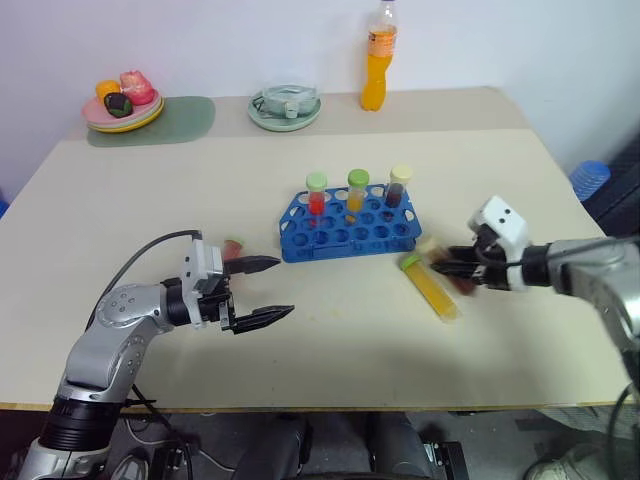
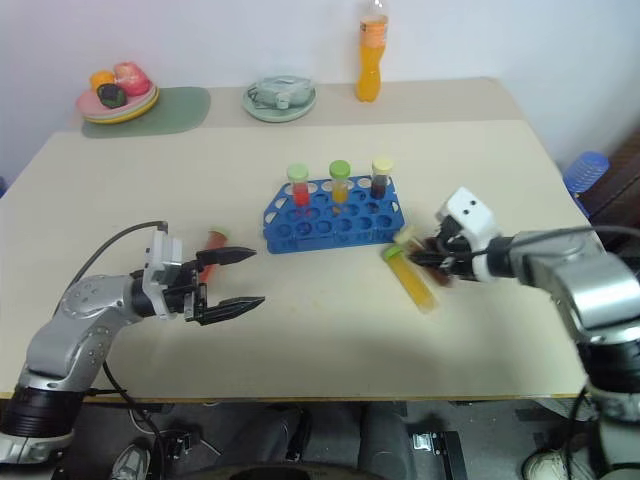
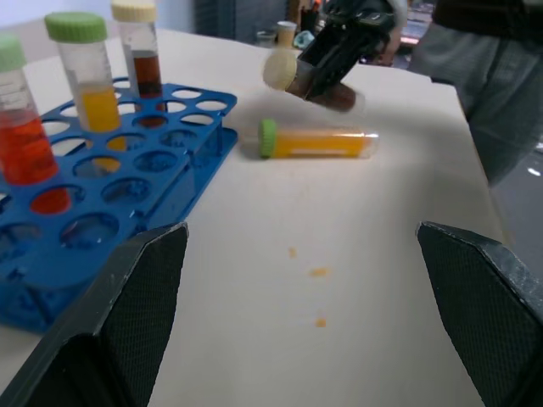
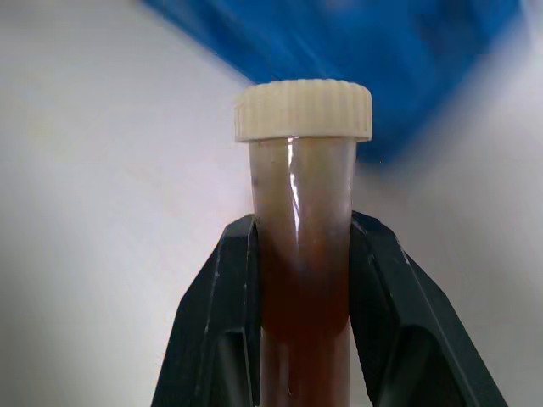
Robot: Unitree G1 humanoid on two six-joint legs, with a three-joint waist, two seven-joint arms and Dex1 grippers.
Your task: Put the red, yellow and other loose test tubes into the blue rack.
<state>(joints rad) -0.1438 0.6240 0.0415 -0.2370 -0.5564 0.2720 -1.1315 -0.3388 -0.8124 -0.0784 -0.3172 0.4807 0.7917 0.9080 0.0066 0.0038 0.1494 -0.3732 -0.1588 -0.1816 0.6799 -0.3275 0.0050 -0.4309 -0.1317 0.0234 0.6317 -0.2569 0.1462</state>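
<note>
While unlabelled, brown tube [image 4: 304, 254] in right pincer [image 4: 301, 297]

head pair: high, facing fwd/down over table [image 1: 300, 330]
L wrist: low, near, facing rack [image 3: 102, 186]
R wrist: v. close, toward rack
shared: rack

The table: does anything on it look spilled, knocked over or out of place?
A yellow tube with a green cap lies flat on the table right of the blue rack, and a red tube lies by the left claw. A few small orange specks dot the tabletop, perhaps drips. The three tubes standing in the rack are upright.
</note>
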